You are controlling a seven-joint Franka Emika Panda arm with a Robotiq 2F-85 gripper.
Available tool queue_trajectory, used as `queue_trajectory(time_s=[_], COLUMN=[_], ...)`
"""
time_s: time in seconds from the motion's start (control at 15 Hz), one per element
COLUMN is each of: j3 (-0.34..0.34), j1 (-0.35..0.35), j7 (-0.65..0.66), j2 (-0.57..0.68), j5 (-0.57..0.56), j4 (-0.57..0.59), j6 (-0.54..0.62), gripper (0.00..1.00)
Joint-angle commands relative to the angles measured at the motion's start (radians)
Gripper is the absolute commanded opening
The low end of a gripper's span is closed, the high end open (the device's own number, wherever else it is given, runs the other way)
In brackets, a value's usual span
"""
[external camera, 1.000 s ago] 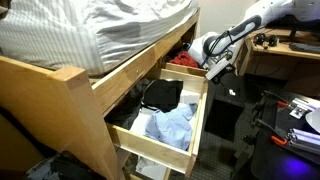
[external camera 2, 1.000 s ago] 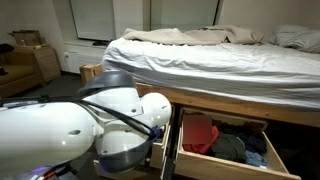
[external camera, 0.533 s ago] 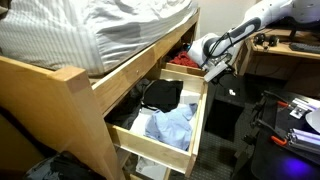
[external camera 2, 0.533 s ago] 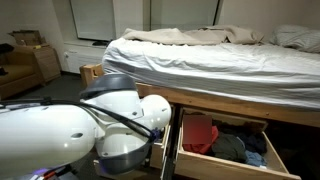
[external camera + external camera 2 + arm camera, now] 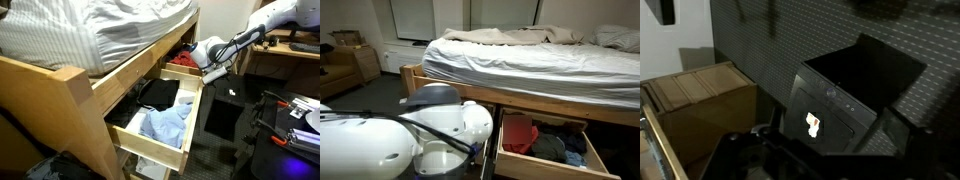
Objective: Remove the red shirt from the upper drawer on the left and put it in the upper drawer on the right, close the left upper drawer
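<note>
Nearby, hand beside drawer front (floor beyond)

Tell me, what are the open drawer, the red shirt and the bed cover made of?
The open drawer looks like pale, unpainted wood: light tan boards with a smooth, matte face. The red shirt looks like soft cloth, since it lies slumped and folded. The bed cover seems to be thin fabric, rumpled into creases.

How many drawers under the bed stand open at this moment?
2. The near drawer holds light blue clothes and black clothes. The far drawer holds the red shirt. Other drawers may be hidden.
</note>
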Motion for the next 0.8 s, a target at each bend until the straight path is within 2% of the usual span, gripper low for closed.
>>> queue_trajectory(time_s=[0.0, 0.2, 0.33, 0.47, 0.53, 0.73], j3=[0.051, 0.063, 0.07, 0.077, 0.097, 0.13], j1=[-0.08, -0.113, -0.104, -0.053, 0.005, 0.121], j7=[-0.034, -0.062, -0.099, -0.123, -0.127, -0.15], j2=[-0.046, -0.069, -0.069, -0.047, -0.046, -0.049], j5=[-0.112, -0.181, -0.235, -0.287, -0.293, -0.328], j4=[-0.054, -0.077, -0.09, -0.103, -0.084, -0.043], j6=[0.114, 0.164, 0.165, 0.106, 0.053, -0.076], gripper=[1.0, 1.0, 1.0, 1.0, 1.0, 1.0])
